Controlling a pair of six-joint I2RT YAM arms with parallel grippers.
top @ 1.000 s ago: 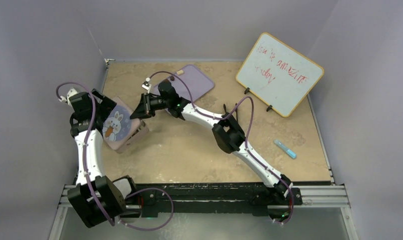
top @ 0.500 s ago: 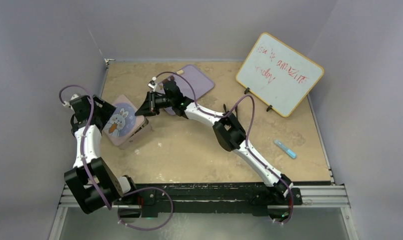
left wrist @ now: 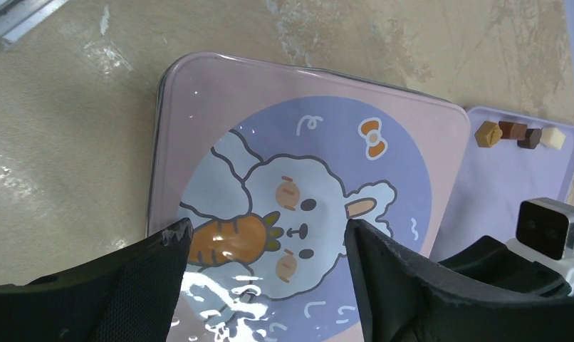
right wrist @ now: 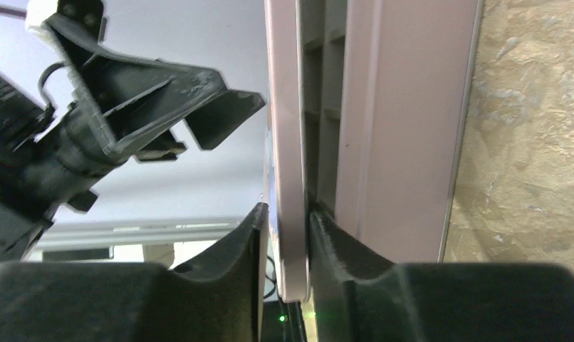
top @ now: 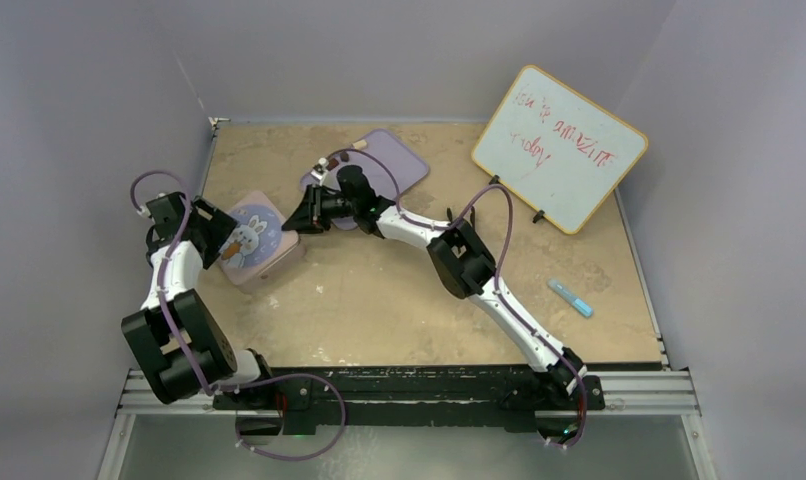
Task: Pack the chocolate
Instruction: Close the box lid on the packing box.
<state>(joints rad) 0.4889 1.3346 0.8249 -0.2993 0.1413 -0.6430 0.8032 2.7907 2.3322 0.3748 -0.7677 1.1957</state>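
The right gripper [right wrist: 288, 214] is narrow: its two fingers [right wrist: 252, 239] are opening on both sides of the thin pink lid [right wrist: 284, 107] and letting it go at the edge. In the right wrist view a dark gap shows between this lid and the pink box [right wrist: 405, 128] under it, so on this side the lid stands a little off the box. The left gripper [left wrist: 264, 228] is wide open and holds nothing; it hangs over the opposite side of the box, and the rabbit with a carrot drawn on the lid shows between its fingers. The chocolate [left wrist: 519, 134] that can be seen is four small lumps in a row, caramel, brown, dark and cream-white, on the far edge of the lilac tray [left wrist: 498, 185], which lies near the box, on its far right side. The box rests on the beige table [top: 379, 300]. Well apart from the box, to its right, are a whiteboard [top: 559, 145] and a blue marker [top: 571, 297].
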